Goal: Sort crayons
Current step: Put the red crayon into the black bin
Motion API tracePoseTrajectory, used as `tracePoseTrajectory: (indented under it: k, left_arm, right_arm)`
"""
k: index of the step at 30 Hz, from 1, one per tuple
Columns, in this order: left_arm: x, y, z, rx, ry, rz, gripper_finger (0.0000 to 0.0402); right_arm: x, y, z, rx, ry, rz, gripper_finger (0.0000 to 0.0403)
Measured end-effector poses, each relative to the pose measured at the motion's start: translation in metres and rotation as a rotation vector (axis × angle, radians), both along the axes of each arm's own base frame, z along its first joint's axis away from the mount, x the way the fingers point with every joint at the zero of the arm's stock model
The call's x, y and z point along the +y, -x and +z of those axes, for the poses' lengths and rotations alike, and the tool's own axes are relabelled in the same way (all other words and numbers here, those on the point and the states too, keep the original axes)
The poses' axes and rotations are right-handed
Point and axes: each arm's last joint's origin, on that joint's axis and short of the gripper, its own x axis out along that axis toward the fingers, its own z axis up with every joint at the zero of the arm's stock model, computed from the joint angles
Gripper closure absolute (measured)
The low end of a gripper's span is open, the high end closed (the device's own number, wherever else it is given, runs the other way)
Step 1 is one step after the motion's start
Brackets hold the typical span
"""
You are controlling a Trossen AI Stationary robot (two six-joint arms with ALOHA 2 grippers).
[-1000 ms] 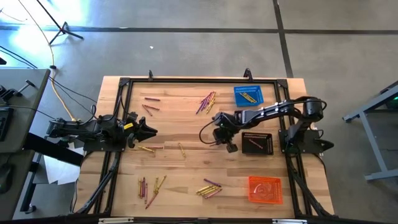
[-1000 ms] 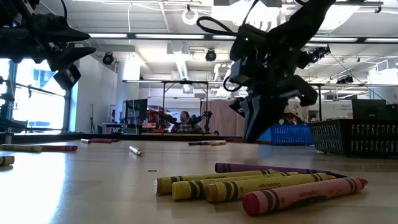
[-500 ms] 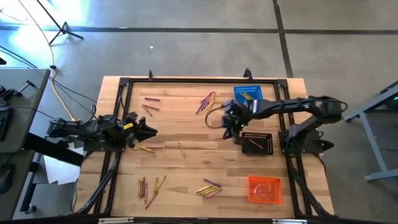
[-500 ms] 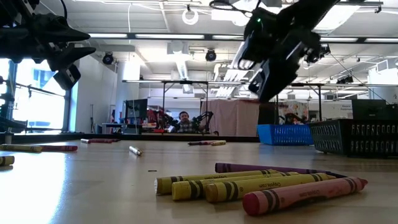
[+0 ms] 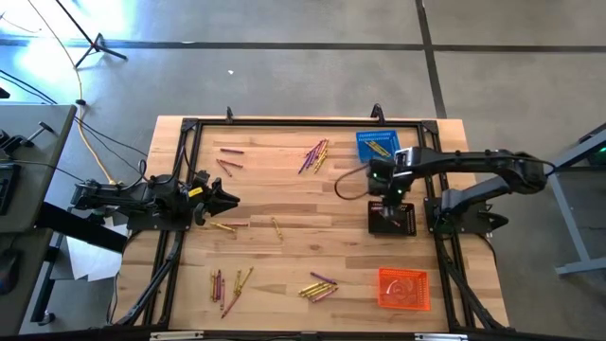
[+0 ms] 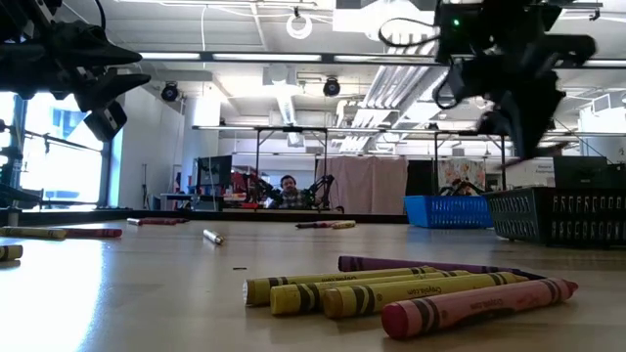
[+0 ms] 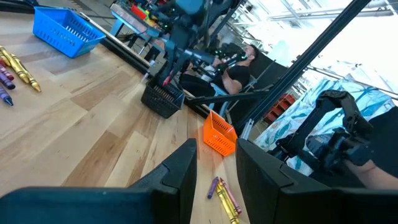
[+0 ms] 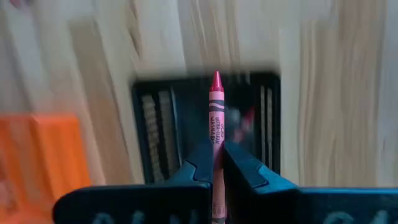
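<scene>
Your right gripper (image 8: 217, 163) has swung from mid-table to above the black basket (image 5: 392, 218), jaws clamped on a red crayon (image 8: 216, 109). Judgement: the drop comes next. The right arm reaches in from 3 o'clock, crayon tip over the basket. The left gripper (image 5: 227, 198) waits at 9 o'clock, jaws apart. Other crayons (image 5: 317, 287) lie scattered on the table (image 5: 284, 189).

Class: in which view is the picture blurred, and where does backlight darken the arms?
Right wrist view: the black basket and orange basket are smeared, while the red crayon in the right claw stays sharp. Low view: bright ceiling lights leave both arms as silhouettes.
</scene>
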Motion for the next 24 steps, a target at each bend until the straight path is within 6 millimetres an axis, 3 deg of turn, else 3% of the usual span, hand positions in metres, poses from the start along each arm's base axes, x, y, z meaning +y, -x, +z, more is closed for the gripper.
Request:
tracePoseTrajectory:
  k: [7, 13, 24]
  left_arm:
    - [0.000, 0.000, 0.000, 0.000, 0.000, 0.000, 0.0302]
    - [0.000, 0.000, 0.000, 0.000, 0.000, 0.000, 0.0302]
    - [0.000, 0.000, 0.000, 0.000, 0.000, 0.000, 0.0302]
  right_arm:
    - [0.015, 0.023, -0.038, 0.168, -0.060, 0.011, 0.0399]
    - [0.021, 0.014, -0.028, 0.131, -0.017, 0.001, 0.0395]
    - [0.029, 0.014, -0.028, 0.152, 0.028, -0.029, 0.0387]
